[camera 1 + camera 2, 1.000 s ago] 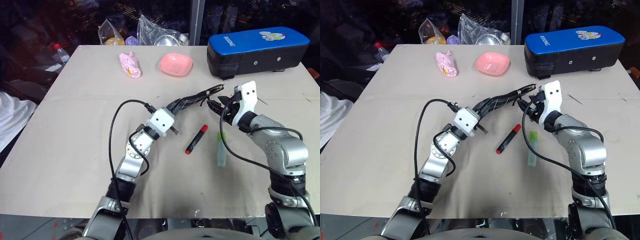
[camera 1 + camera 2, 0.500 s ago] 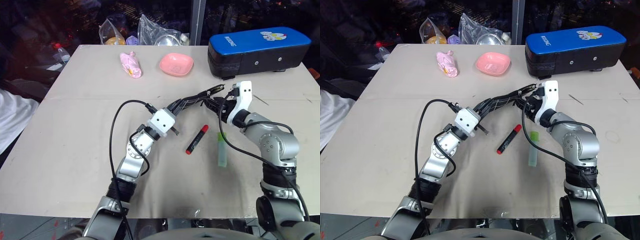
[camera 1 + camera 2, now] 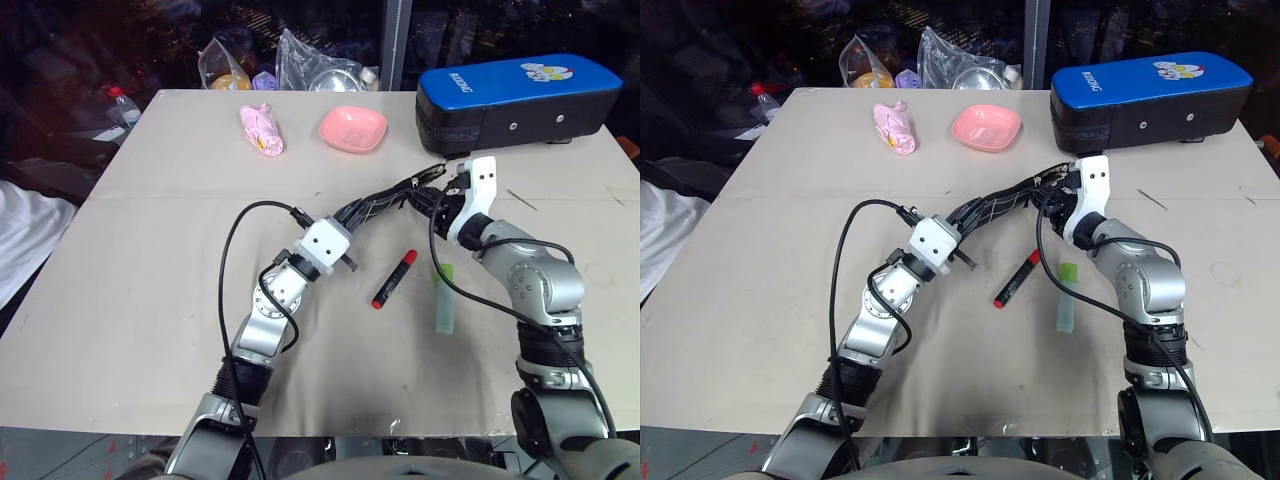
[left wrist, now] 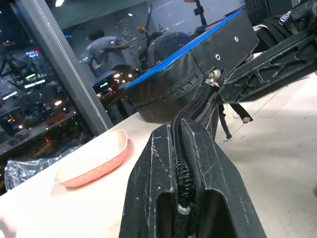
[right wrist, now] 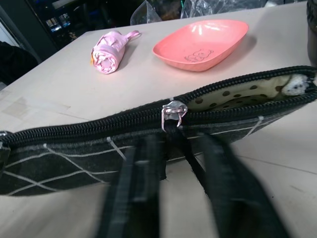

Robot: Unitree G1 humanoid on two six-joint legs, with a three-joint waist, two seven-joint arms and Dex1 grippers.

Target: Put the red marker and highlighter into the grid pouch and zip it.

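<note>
Right tool (image 3: 437, 200) closed in on grid pouch (image 5: 99, 144) | case (image 3: 515, 100) writing unreadable

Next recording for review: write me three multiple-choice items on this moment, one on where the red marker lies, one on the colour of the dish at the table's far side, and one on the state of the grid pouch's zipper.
1. Where is the red marker?
A. inside the grid pouch
B. on the table, beside the highlighter
C. in the pink dish

2. What colour is the dish at the far side of the table?
A. pink
B. yellow
C. white

3. How is the zipper of the grid pouch?
A. zipped end to end
C. torn off
B. partly open, dotted lining showing

Key: 1 B, the marker lies on the bare tabletop next to the highlighter, below the pouch held up off the table. 2 A, the shallow dish is plainly pink. 3 B, the right wrist view shows the slider midway along the teeth with dotted lining visible past it.
</note>
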